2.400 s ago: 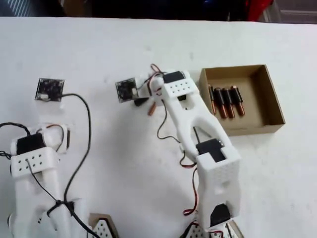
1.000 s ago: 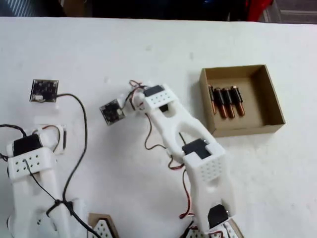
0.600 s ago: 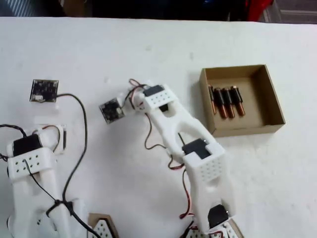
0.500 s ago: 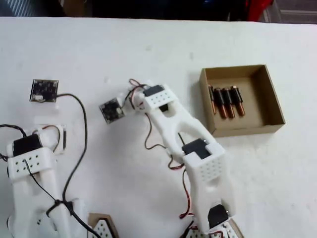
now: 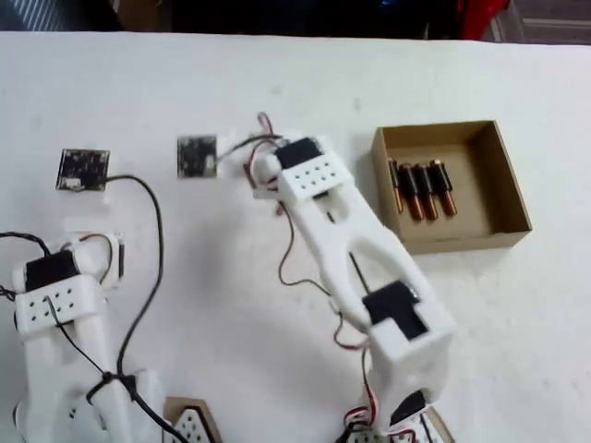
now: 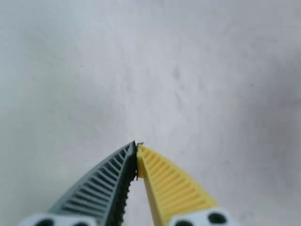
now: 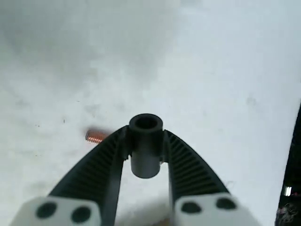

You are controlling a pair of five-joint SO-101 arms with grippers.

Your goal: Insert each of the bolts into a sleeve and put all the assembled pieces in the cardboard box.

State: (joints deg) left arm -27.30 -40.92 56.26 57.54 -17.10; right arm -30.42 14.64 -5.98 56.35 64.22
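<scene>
Swung out of a leftward lean since a moment ago: right arm. Clamped between the right jaws, black sleeve, open bore showing, presumably kept ready for the copper bolt lying just beside one jaw on the surface. Well apart from those jaws, four assembled pieces in the cardboard box. Left jaws together, empty. Hidden from above under the arm: sleeve and bolt.

White table spans high view, matte, faintly mottled, evenly lit, soft shadows. Far edge straight along top. Beyond it dark room: red shape, possibly furniture, toward right; pale slatted patch at left corner.
</scene>
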